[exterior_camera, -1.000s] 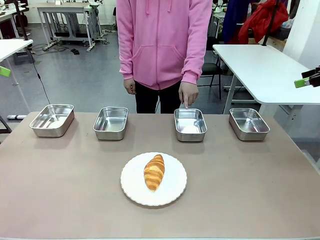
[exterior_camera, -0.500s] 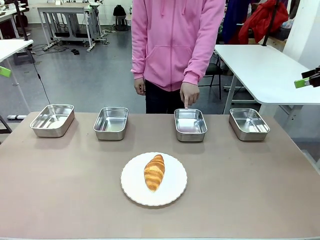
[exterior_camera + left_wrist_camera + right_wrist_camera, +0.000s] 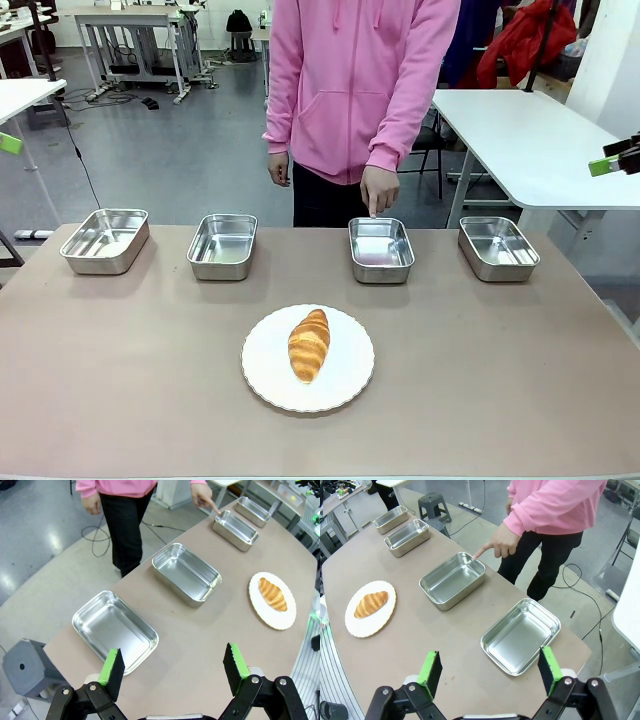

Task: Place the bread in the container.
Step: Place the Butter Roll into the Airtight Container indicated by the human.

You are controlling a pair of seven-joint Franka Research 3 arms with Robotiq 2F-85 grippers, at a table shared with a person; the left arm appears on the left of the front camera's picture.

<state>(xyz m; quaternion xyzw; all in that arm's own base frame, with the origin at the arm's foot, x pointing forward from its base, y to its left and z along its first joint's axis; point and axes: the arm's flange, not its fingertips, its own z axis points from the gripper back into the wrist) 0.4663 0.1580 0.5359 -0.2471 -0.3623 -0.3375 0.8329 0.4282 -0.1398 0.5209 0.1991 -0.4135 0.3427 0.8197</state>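
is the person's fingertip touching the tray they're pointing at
Cannot tell. In the right wrist view the fingertip meets the corner rim of the tray, but it could be hovering just above.

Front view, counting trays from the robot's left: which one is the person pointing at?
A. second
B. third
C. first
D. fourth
B: the person's hand holds its index finger down at the far rim of the third tray, while the croissant lies on the white plate.
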